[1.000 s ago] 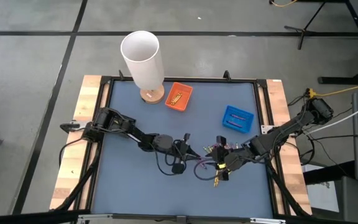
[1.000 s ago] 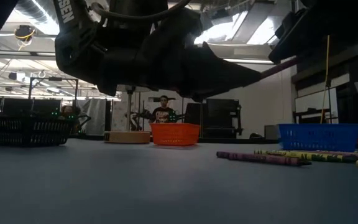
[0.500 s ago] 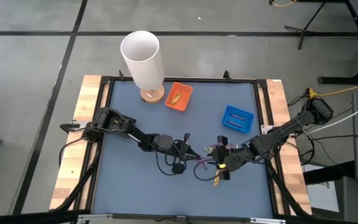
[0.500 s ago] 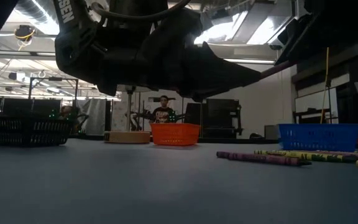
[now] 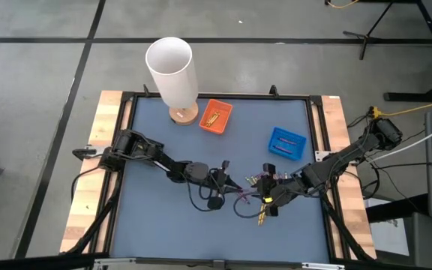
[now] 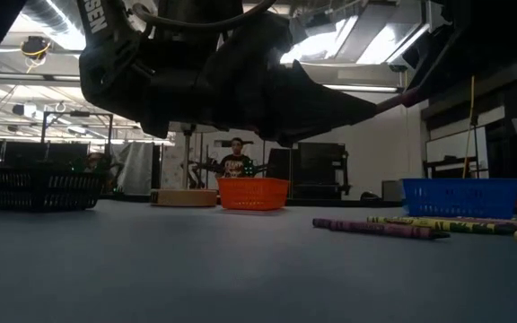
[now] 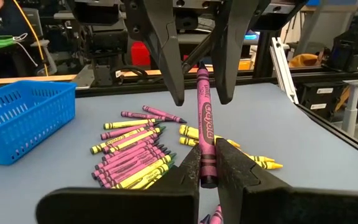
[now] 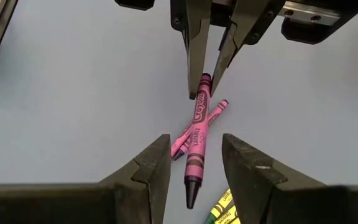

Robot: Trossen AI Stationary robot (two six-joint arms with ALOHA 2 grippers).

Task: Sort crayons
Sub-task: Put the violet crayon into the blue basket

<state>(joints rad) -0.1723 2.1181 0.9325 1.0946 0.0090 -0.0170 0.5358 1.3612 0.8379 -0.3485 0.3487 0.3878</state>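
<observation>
My left gripper [image 7: 208, 163] is shut on one purple crayon [image 7: 204, 118], held above the table near its middle [image 5: 235, 182]. My right gripper [image 8: 194, 143] faces it, open. Its two fingers stand on either side of the crayon's pointed end [image 8: 191, 193] with a gap on each side. Below lies a heap of yellow and purple crayons [image 7: 135, 158], flat on the blue mat; it also shows in the high view [image 5: 263, 204]. An orange tray [image 5: 216, 117] holds a few yellow crayons. A blue tray [image 5: 286, 142] stands to its right. My left gripper pinches the purple crayon's blunt end [image 7: 202, 173] between its two fingers. The fingers lie along the crayon, coming from the table's left side. The crayon sticks out past the fingertips toward my right gripper, lifted clear of the table and the heap.
A tall white tube [image 5: 172, 71] on a wooden base stands at the far left of the mat. Black cables [image 5: 214, 201] loop from the arms in the air above the mat. A black basket [image 6: 39, 188] and a person [image 6: 235, 161] show in the room behind.
In the low view my right gripper's dark shape has shifted a little around the crayon's pointed end, uncovering more of the ceiling behind. My left gripper and the purple crayon have kept still.
</observation>
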